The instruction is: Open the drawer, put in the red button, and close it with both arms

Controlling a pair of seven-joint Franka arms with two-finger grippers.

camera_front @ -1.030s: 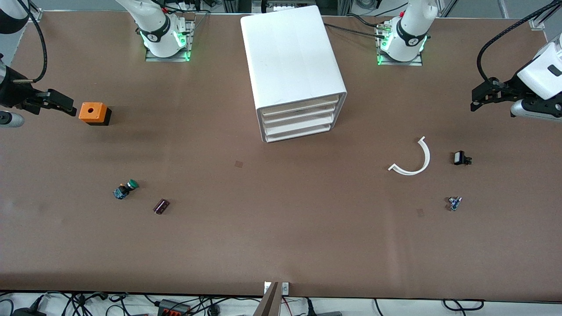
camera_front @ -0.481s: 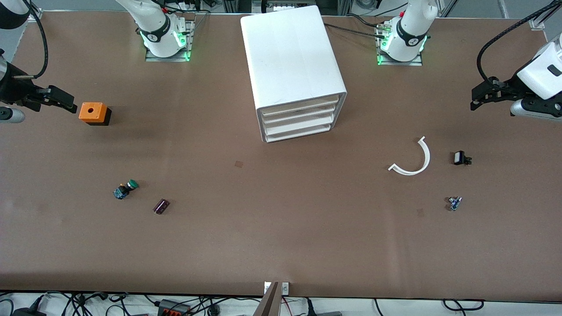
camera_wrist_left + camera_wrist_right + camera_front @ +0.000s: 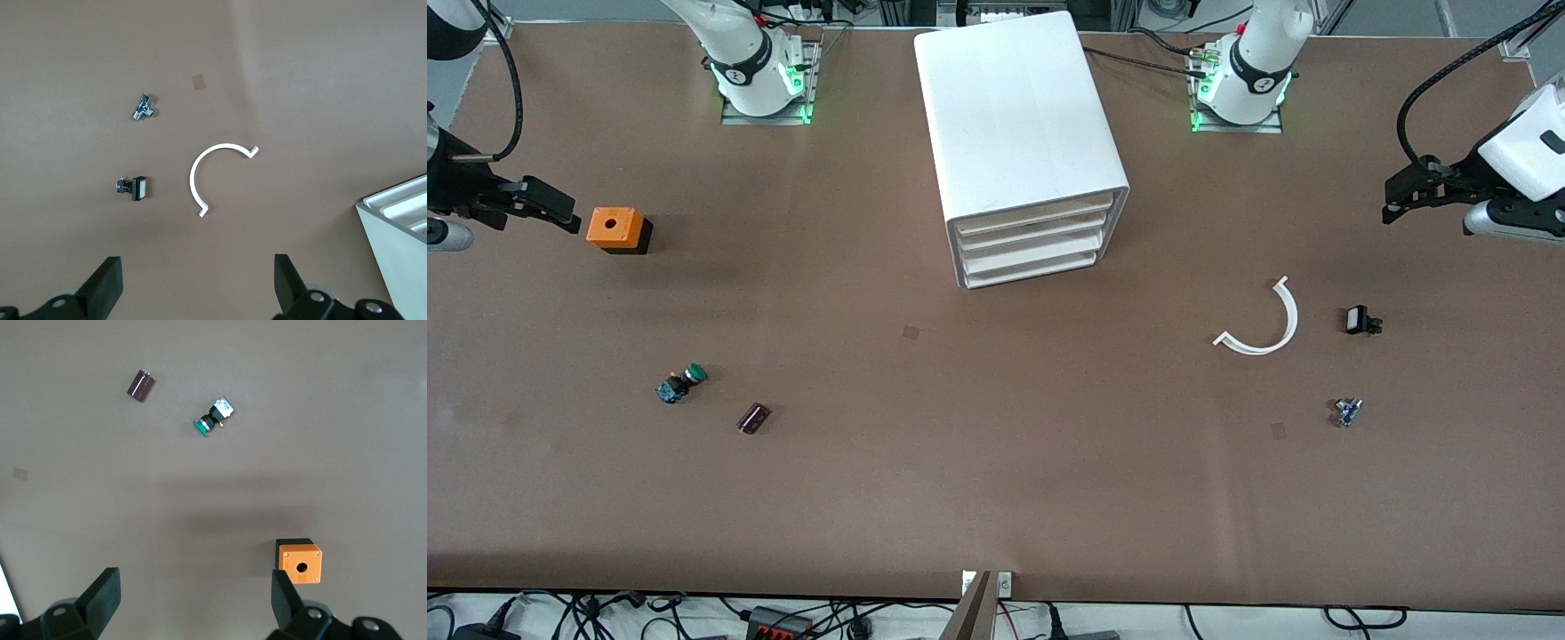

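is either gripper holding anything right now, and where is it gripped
Nothing is held. The left gripper and the right gripper both hang open and empty above the table.

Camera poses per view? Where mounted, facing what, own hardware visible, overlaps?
Front: high across the table, facing both bases; cabinet central; left gripper and right gripper at the table's ends.
Left wrist: looks down past its own open fingers at the white arc, black clip, cabinet corner.
Right wrist: looks down past its own open fingers at the orange box, green button.
Shared: front also shows arc, box.
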